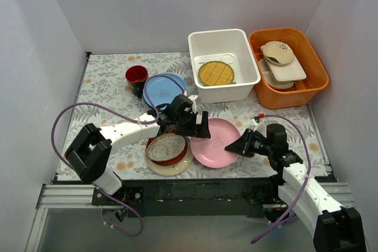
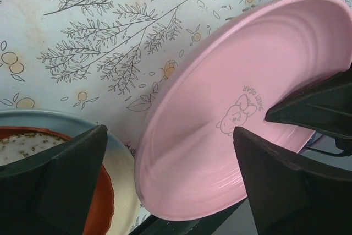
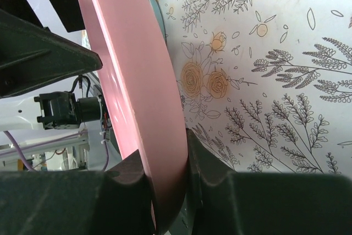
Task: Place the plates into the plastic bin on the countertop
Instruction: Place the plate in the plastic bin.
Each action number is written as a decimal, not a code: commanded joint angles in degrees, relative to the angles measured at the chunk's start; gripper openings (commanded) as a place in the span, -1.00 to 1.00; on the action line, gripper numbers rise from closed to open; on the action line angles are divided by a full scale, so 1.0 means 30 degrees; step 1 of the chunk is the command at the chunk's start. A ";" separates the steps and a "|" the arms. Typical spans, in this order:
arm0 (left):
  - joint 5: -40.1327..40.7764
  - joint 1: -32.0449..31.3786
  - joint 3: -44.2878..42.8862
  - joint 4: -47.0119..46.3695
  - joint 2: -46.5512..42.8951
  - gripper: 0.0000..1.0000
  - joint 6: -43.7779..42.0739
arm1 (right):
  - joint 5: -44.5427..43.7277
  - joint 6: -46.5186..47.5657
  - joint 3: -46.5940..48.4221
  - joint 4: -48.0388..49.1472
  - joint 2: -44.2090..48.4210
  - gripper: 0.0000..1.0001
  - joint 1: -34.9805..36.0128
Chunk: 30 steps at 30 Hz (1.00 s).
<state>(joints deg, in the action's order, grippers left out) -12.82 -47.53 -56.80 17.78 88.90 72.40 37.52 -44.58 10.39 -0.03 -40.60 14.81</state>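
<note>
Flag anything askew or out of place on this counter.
Only the pink plate stands out. It looks tilted rather than lying flat on the countertop, because the right tool is pinching its rim. The open left tool hovers over its other side. Nothing looks spilled or broken.

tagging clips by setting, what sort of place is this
Likely a robot test cell staged as a kitchen counter: plain white walls box in a leaf-patterned countertop, with a pink plate, a white bin and an orange tub of dishes.
</note>
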 commanded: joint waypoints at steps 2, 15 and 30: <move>0.0668 -0.0065 0.0123 -0.0038 -0.1889 0.96 -0.0052 | 0.0385 0.0880 0.1629 0.0247 -0.0205 -0.97 0.0103; 0.2251 -0.0066 0.0270 -0.0331 -0.2535 0.96 -0.0112 | 0.0267 0.2730 0.2981 -0.0165 -0.2082 -0.97 0.0074; 0.5092 -0.0066 0.1001 -0.0067 -0.4114 0.96 0.0856 | 0.0618 0.4194 0.2923 -0.0224 -0.2491 -0.97 0.0074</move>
<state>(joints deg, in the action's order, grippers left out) -1.72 -47.53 -55.00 17.54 81.84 73.54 37.56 -34.06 16.84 -2.92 -47.37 14.81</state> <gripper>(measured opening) 0.981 0.252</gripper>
